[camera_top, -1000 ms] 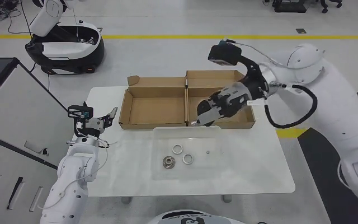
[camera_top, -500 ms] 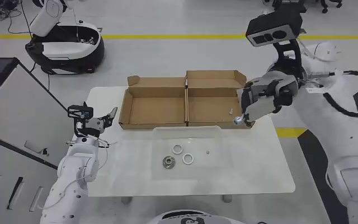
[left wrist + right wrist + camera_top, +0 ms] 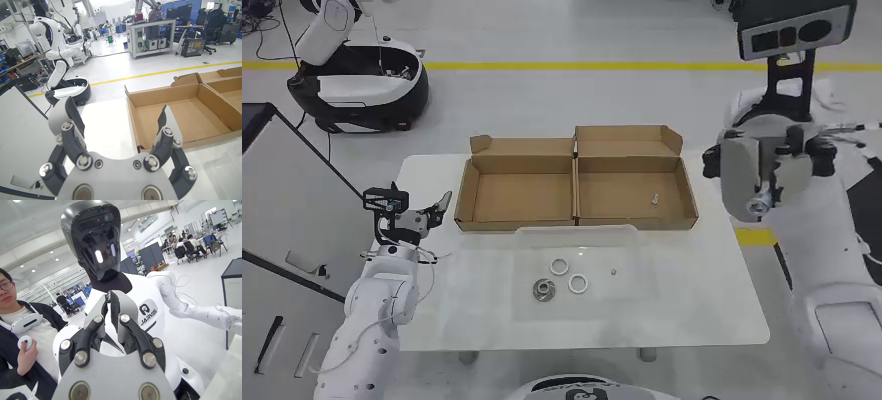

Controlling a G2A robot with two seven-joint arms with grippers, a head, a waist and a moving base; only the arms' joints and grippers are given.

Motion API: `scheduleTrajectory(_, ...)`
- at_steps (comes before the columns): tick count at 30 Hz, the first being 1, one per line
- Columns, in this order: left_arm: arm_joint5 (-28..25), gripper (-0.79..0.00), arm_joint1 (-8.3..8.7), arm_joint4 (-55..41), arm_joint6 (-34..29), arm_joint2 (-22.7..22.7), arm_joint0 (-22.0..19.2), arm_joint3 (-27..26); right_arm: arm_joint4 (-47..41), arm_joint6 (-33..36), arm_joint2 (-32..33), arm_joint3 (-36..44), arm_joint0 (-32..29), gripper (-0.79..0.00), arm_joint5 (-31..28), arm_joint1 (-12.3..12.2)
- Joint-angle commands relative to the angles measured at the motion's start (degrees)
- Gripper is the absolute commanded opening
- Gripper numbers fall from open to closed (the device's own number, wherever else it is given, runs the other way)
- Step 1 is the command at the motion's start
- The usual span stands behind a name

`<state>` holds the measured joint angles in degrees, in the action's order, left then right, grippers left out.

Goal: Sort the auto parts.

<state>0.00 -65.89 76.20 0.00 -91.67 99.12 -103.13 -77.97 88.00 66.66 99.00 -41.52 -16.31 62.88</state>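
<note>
The left gripper (image 3: 117, 108) hangs open beside the left box (image 3: 517, 195). The right gripper (image 3: 111, 296), closed on a small metal part, sits off the right of the table (image 3: 692, 290). 3 rings (image 3: 559, 266) lie on it; 1 small part (image 3: 653, 197) in the right box (image 3: 622, 190).

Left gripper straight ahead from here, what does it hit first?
Likely the side wall of the open brown cardboard box nearest the left gripper; it might clear the rim, depth is unclear.
</note>
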Motion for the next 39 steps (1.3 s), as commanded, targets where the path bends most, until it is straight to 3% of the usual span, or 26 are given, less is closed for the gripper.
scheduleTrajectory(1,0.0,0.000,0.00,0.0,0.0,0.0,0.0,0.0,0.0,0.0,0.3,0.0,0.0,-0.785,0.0,0.7)
scheduleTrajectory(10,0.0,0.000,0.00,0.0,0.0,0.0,0.0,0.0,3.5,0.0,0.3,-0.3,0.2,-0.785,0.0,2.9)
scheduleTrajectory(24,0.0,0.000,0.00,0.0,0.0,0.0,0.0,0.0,4.0,0.0,0.3,-0.4,0.3,-0.785,0.0,2.9)
scheduleTrajectory(30,0.0,0.000,0.00,0.0,0.0,0.0,0.0,0.0,1.5,-5.2,0.5,3.0,-3.4,-0.785,-0.8,3.4)
scheduleTrajectory(39,0.0,0.000,0.00,0.0,0.0,0.0,0.0,0.0,-0.1,-5.7,0.7,5.1,-5.8,-0.785,-0.8,4.2)
